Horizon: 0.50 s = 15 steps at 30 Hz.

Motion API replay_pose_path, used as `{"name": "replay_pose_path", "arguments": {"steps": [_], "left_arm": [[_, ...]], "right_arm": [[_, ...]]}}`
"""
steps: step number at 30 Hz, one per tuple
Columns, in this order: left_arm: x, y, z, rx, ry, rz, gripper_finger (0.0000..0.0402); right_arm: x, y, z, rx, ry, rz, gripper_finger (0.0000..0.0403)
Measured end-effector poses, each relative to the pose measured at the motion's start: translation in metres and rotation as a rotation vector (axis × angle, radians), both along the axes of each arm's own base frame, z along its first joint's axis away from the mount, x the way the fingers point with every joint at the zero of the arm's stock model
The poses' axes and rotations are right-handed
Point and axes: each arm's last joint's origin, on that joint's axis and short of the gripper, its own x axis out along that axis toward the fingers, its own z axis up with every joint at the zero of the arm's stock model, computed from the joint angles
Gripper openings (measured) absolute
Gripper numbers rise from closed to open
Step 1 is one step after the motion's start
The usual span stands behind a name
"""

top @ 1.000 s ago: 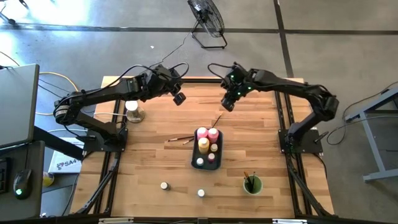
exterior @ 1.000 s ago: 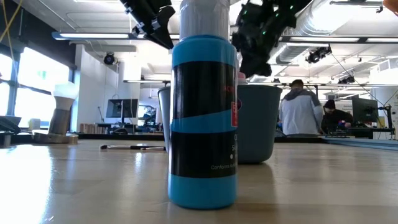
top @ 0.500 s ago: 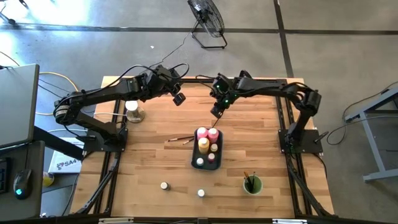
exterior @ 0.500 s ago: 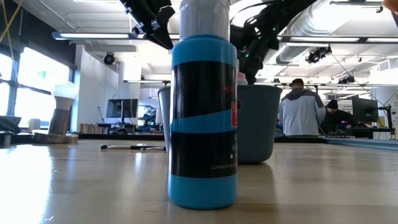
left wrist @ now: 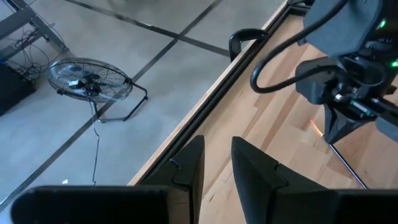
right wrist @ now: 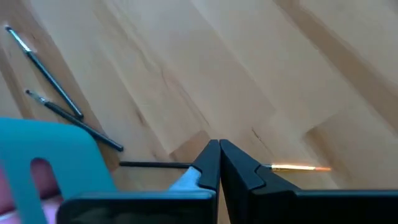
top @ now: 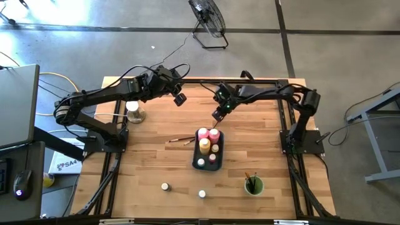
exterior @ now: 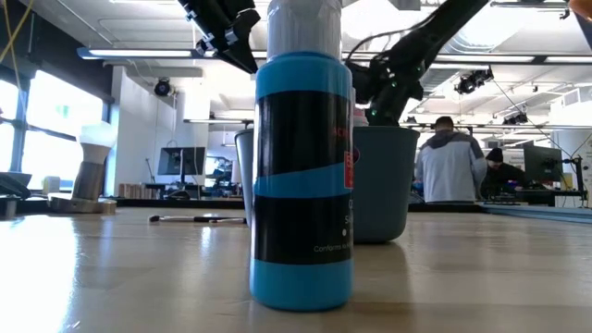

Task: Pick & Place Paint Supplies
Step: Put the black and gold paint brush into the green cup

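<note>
From above, my right gripper (top: 217, 117) hangs at the tray's (top: 197, 155) 12 o'clock end, jaws pressed together over a brush (top: 217, 120) lying just past that end. Two more brushes (top: 182, 139) lie at the tray's 9 o'clock. My left gripper (top: 180, 99) waits well apart toward 10 o'clock.

Level with the table, a blue bottle (exterior: 302, 176) fills the front; my right arm reaches down behind it.

Past my left fingers (left wrist: 189, 165), narrowly parted and empty, the right gripper (left wrist: 341, 127) shows with the brush (left wrist: 346, 165) beneath it.

Past my right fingers (right wrist: 237, 167), the brush's handle (right wrist: 155, 165) and its orange tip (right wrist: 300, 167) stick out either side of the closed tips; whether they pinch it or sit just above it I cannot tell.
</note>
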Motion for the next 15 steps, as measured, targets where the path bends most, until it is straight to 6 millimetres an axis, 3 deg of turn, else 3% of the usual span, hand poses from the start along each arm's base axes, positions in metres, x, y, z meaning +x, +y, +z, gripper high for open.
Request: {"name": "replay_pose_path", "arguments": {"steps": [15], "left_arm": [[0.000, 0.000, 0.000, -0.018, -0.019, 0.013, 0.0077]], "right_arm": [[-0.006, 0.003, -0.014, -0.015, 0.030, -0.116, 0.0002]]}}
